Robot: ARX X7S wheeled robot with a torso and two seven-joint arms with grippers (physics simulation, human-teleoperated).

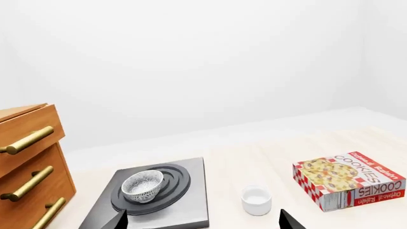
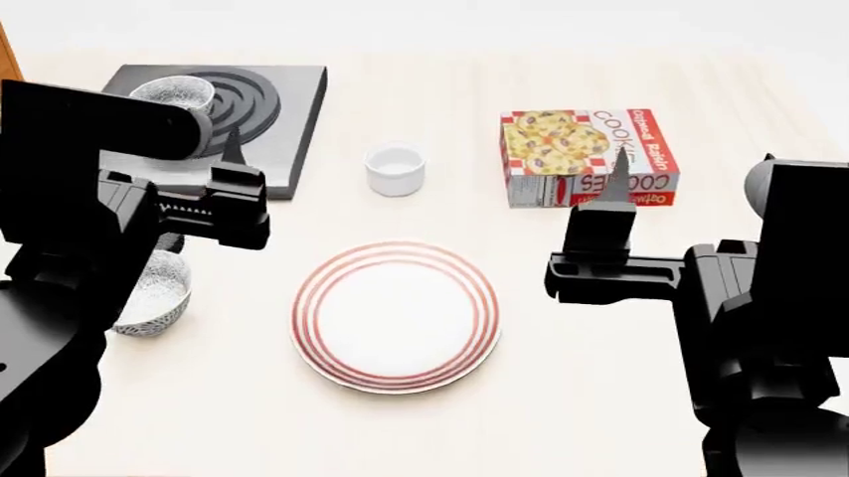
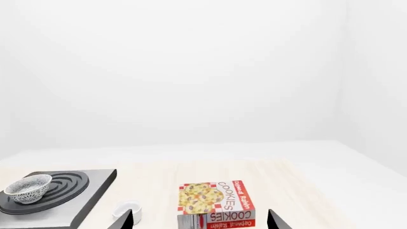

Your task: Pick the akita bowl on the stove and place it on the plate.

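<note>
1. Head view: the small round akita bowl with fine black-grey speckle on white (image 2: 177,92) stands upright, mouth up, on the raised ring burner of the flat dark-grey square stove (image 2: 285,119) at the far left corner of the pale wooden counter (image 2: 584,397). Being round, it has no long axis.
2. Head view: the large white plate with thin red rings (image 2: 396,315) lies near the middle of the counter, well apart from the stove, with bare wood between them.
3. Head view: a 2nd speckled bowl (image 2: 157,294) sits near the left edge, partly hidden by the left arm. A small plain white cup (image 2: 396,169) stands between the stove and a red cookie box (image 2: 584,154).
4. Head view: the left gripper (image 2: 229,189) hangs above the stove's near edge, the right gripper (image 2: 603,234) near the cookie box; neither touches or holds anything.
5. Left wrist view: the akita bowl (image 1: 143,185) sits upright on the burner rings. The 2 dark fingertips (image 1: 117,220) stand spread wide at the frame's edge, empty. A wooden drawer cabinet with brass handles (image 1: 28,167) stands just beside the stove (image 1: 190,200); the cup (image 1: 256,200) and cookie box (image 1: 348,180) are apart on open counter.
6. Right wrist view: the fingertips (image 3: 126,220) are spread wide, gripping nothing. The akita bowl (image 3: 28,188) on the stove (image 3: 89,191) lies off to one side, the cup (image 3: 127,210) and cookie box (image 3: 216,202) nearer.
</note>
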